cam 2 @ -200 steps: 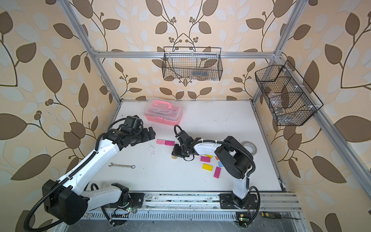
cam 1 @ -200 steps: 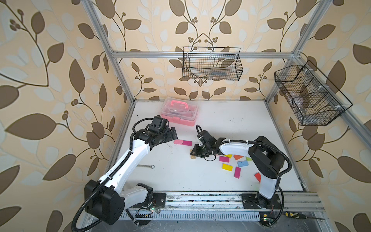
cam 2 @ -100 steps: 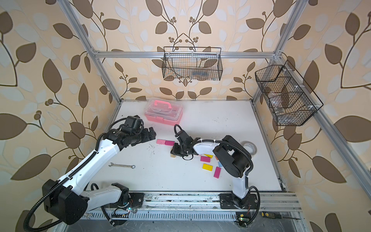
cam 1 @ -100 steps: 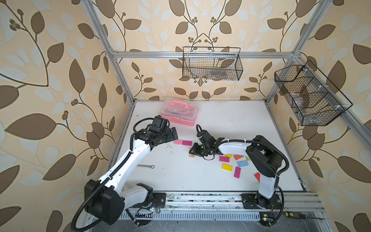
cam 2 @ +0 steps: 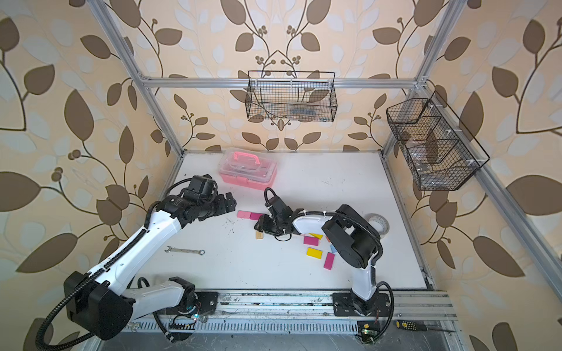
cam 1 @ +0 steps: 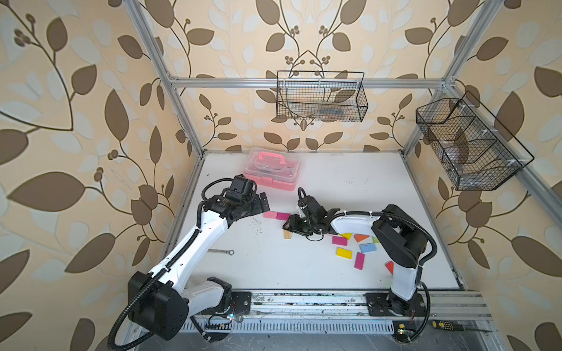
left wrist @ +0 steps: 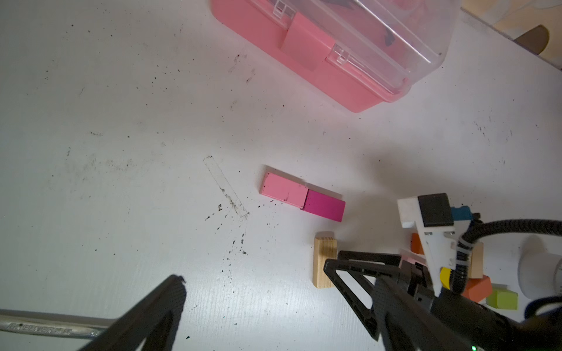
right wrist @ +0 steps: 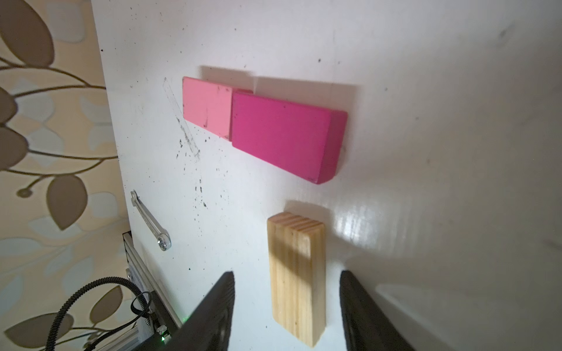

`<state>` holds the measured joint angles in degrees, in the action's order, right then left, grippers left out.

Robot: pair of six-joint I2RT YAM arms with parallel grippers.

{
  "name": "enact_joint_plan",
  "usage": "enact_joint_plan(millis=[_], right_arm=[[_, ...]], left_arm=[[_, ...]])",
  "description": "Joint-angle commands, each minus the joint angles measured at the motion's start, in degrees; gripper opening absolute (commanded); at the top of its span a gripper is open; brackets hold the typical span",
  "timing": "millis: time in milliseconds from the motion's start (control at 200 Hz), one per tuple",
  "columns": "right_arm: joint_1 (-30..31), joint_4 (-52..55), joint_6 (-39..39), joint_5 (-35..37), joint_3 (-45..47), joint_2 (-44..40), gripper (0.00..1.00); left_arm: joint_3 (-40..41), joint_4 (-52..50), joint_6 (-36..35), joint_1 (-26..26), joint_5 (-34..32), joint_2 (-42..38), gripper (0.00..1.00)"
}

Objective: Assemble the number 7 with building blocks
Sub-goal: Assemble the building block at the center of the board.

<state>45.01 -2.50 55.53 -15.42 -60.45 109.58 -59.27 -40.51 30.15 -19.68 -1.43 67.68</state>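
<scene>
The right gripper [right wrist: 286, 275] has just let go of the wood block [right wrist: 296, 243] and its jaws now stand apart beside it, so the block lies just near of the magenta block [right wrist: 282, 133], which sits right of the pink block [right wrist: 206, 106], starting the 7's stem, while the left gripper [cam 1: 264, 204] waits wide open.

Jaws of the right gripper [right wrist: 286, 275] no longer tight on the plain wood block [right wrist: 295, 243], now apart.
</scene>
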Motion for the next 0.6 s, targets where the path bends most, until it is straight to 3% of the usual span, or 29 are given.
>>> enact_joint_plan(millis=[0, 210, 485, 595], right_arm=[[-0.60, -1.87, 2.06, 2.52, 3.53, -2.43, 0.57], [-4.34, -3.12, 3.71, 8.68, 10.38, -16.21, 0.59], [-10.83, 5.46, -0.40, 11.82, 15.38, -30.04, 0.59], [-11.76, 5.87, -0.33, 11.38, 17.81, -33.07, 0.59]], left_arm=[[-0.63, -1.18, -2.36, -1.46, 0.87, -0.14, 0.99], [-0.76, -5.15, -1.45, -3.91, 4.24, 1.18, 0.93], [-8.75, -12.64, 0.77, -15.32, 9.28, 22.27, 0.90], [-10.26, -12.44, 2.55, -16.84, 10.78, 26.61, 0.86]])
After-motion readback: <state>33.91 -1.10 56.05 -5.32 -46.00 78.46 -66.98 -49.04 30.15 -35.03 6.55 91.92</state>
